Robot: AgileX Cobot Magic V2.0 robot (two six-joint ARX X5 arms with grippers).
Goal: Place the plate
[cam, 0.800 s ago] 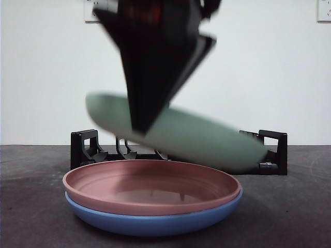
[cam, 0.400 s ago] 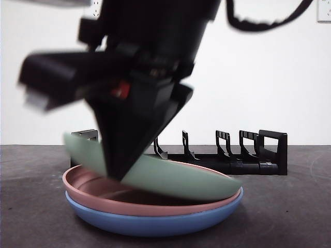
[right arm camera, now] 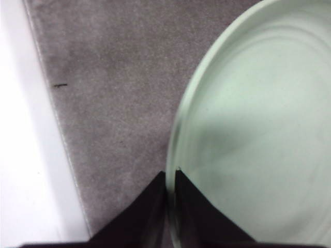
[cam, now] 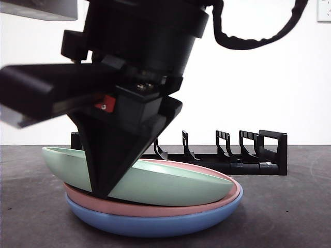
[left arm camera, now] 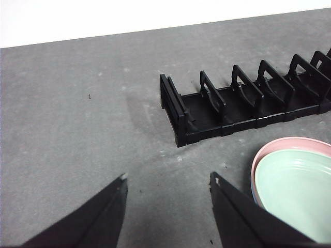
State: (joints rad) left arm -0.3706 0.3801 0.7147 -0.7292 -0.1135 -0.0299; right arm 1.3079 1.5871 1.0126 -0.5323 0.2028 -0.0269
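right gripper [cam: 103, 194] pointing steeply down, jaws pinching green plate [cam: 170, 181] rim over pink plate [cam: 155, 207], left gripper [left arm camera: 168, 188] jaws apart, idle

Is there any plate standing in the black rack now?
No: in the left wrist view the black rack has bare slots, and the green plate lies on the pink plate beside it.

right pincer [right arm camera: 170, 178] points down with jaws nearly closed; left pincer [left arm camera: 168, 186] hangs with jaws spread.
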